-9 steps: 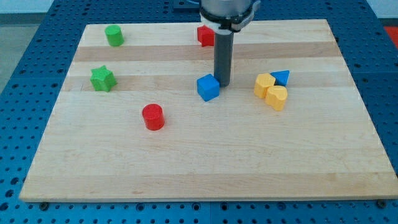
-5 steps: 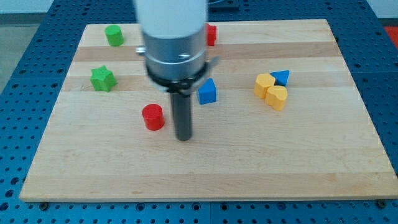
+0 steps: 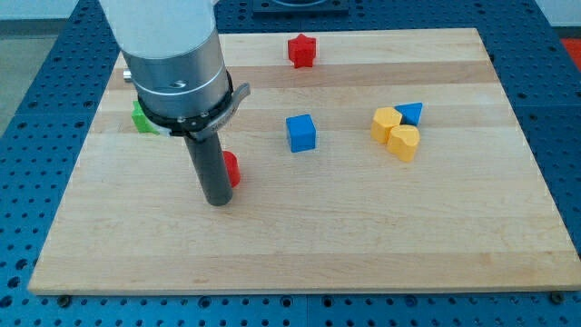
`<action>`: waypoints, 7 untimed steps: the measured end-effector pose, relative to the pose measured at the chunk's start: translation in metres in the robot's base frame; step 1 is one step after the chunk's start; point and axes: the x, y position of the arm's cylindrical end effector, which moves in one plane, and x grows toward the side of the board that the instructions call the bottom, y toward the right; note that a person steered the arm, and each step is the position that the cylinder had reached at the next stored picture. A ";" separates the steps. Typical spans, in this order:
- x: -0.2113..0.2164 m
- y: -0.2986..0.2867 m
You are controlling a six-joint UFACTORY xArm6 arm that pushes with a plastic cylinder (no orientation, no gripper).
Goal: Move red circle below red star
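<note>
My tip [image 3: 218,202] touching red circle [image 3: 231,169], on its left-bottom side; red star [image 3: 301,50] well toward top-right. No pincer fitted, nothing held.

Bright, even light, soft faint shadows, sharp focus throughout, no glare or edge distortion.

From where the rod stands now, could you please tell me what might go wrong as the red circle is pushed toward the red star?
My tip sits at the view's left of the red circle, mostly hiding it, so an off-centre push could let it slip aside. The blue cube lies near the path toward the red star and might be knocked. The arm also hides most of the green block.
</note>
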 end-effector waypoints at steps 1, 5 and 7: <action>-0.023 -0.003; -0.145 -0.003; -0.173 0.033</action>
